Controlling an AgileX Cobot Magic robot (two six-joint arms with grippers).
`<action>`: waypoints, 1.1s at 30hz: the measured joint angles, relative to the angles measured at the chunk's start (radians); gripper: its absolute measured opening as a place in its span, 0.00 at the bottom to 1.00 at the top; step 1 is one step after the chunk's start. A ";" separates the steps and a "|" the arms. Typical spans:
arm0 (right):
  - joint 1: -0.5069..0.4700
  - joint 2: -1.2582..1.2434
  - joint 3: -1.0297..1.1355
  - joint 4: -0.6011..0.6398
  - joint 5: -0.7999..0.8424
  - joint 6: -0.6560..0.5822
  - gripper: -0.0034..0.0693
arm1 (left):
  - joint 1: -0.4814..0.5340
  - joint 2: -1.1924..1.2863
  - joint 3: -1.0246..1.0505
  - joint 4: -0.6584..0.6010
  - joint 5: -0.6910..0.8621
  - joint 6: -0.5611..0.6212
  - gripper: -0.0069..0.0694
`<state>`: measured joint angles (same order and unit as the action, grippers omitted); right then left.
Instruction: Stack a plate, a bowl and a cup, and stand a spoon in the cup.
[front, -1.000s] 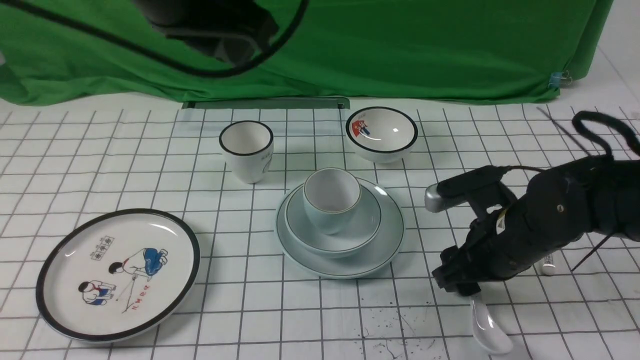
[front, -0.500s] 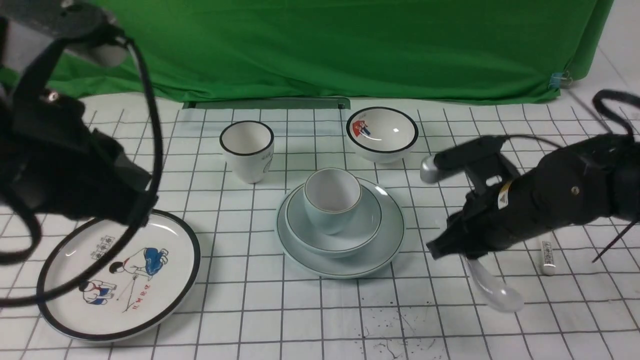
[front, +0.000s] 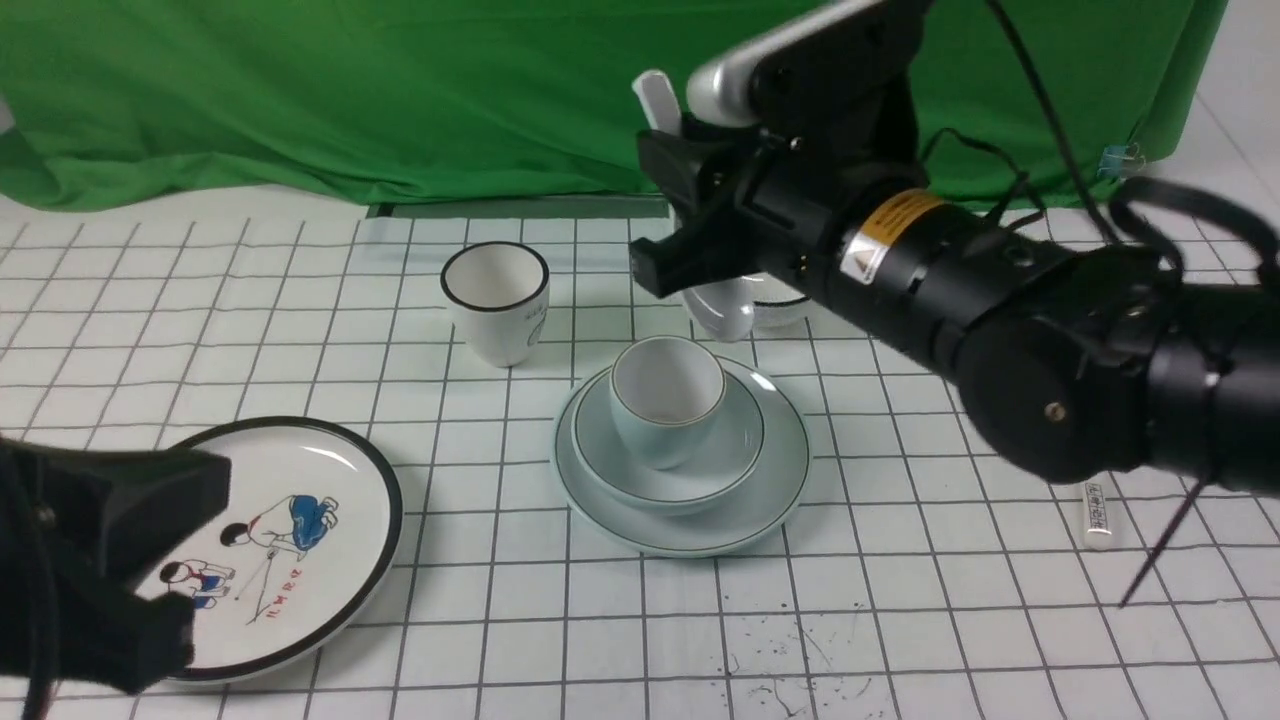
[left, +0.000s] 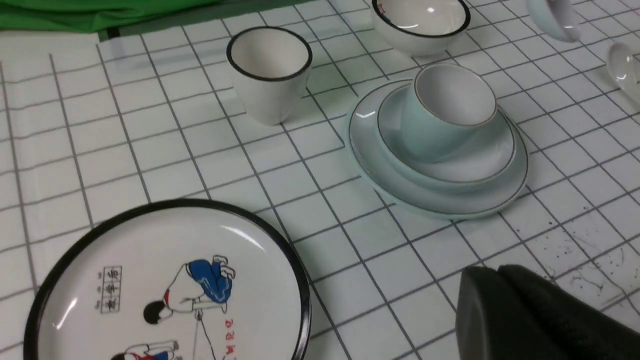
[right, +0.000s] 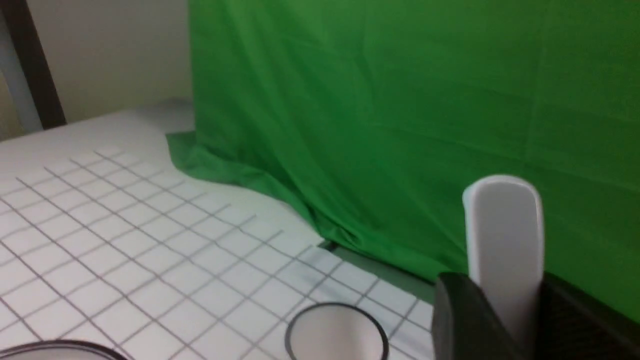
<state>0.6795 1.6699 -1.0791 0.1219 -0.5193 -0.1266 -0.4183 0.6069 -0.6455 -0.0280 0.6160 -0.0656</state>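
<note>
The right gripper (front: 690, 215) is pinching the spoon (front: 722, 305) upright, just beyond the cup (front: 667, 398) at mid-table. Coming down off-centre, it is risking clipping the rim and toppling the cup. I cannot tell whether the left gripper's (front: 120, 565) fingers are spread.

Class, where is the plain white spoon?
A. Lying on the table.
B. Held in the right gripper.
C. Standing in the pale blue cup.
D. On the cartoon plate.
B: the right gripper clamps the spoon upright in the air, outside the cup.
</note>
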 joint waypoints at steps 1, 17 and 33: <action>0.003 0.033 0.000 0.000 -0.041 0.000 0.28 | 0.000 -0.014 0.010 0.000 0.017 -0.001 0.04; 0.003 0.254 0.000 0.001 -0.205 0.091 0.29 | 0.000 -0.041 0.016 -0.003 0.093 -0.002 0.05; 0.003 -0.108 0.001 0.001 0.242 -0.072 0.22 | 0.000 -0.041 0.016 0.003 0.092 -0.003 0.05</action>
<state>0.6829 1.5622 -1.0783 0.1232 -0.2771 -0.1989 -0.4183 0.5663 -0.6295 -0.0246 0.7083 -0.0688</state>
